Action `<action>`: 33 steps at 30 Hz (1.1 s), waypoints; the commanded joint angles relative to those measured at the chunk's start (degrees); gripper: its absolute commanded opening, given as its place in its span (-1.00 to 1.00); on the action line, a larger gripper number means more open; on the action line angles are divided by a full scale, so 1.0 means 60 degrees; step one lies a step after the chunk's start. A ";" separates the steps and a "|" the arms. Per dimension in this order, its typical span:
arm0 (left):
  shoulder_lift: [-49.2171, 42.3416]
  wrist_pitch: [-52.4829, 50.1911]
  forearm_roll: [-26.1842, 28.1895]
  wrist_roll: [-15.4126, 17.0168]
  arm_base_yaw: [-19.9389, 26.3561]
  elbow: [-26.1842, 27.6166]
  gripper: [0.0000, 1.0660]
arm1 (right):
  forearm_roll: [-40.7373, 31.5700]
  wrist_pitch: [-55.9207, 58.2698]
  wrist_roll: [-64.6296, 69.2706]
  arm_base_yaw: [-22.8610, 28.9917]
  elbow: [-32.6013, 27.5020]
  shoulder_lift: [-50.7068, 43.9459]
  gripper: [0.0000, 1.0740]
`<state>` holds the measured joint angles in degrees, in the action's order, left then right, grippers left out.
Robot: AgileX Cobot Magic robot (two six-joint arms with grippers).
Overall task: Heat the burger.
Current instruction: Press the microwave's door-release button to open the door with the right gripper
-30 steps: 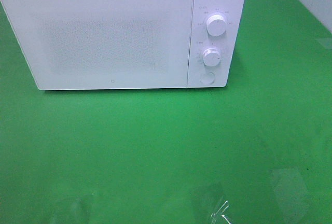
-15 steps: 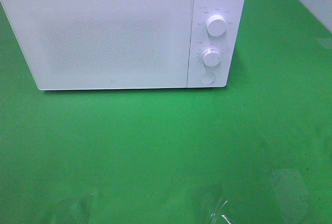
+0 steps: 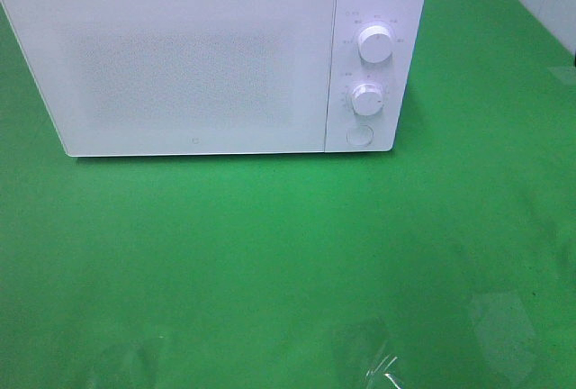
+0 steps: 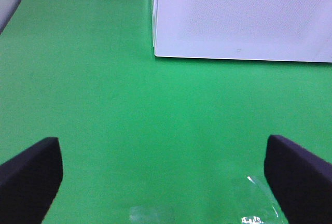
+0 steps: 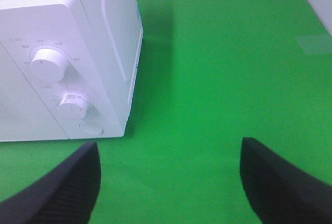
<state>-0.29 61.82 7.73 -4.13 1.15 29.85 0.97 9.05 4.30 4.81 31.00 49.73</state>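
Between neither pair of jaws is the burger; it shows in no view, so I cannot tell where it lies. The left gripper (image 4: 163, 154) has its jaws spread wide with nothing between them, only bare green table (image 4: 104, 105) beneath. Ahead of these jaws, well apart from them, stands the white microwave (image 4: 244, 16) with its door (image 3: 180, 65) shut. The right gripper (image 5: 170, 154) is likewise wide open and holds nothing. Ahead of its jaws, off toward the other arm's side, is the microwave's control panel, with the upper knob (image 5: 47, 64), the lower knob (image 5: 72, 105) and the round button (image 5: 92, 127) under them. A clear glossy patch (image 4: 257, 203) lies on the table just beside one left finger (image 4: 298, 182).
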 commanded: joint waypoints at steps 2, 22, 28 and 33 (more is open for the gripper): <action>-0.0143 -0.0095 0.0057 -0.0019 0.0019 -0.0019 0.83 | 0.0181 -0.2091 0.0010 -0.0019 -0.0678 0.0315 0.40; -0.0143 -0.0095 0.0057 -0.0019 0.0019 -0.0019 0.83 | -0.1528 -0.9397 -0.1528 -0.0019 -0.3056 0.3295 0.40; -0.0143 -0.0095 0.0057 -0.0019 0.0019 -0.0019 0.83 | -0.3438 -1.0027 -0.2674 0.1155 -0.3199 0.3973 0.40; -0.0143 -0.0095 0.0057 -0.0019 0.0019 -0.0019 0.83 | -0.5262 -1.1068 -0.3743 0.2807 -0.3199 0.4727 0.40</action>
<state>-0.29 61.82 7.73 -4.13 1.15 29.85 -28.53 -55.23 -16.21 20.74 11.92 77.98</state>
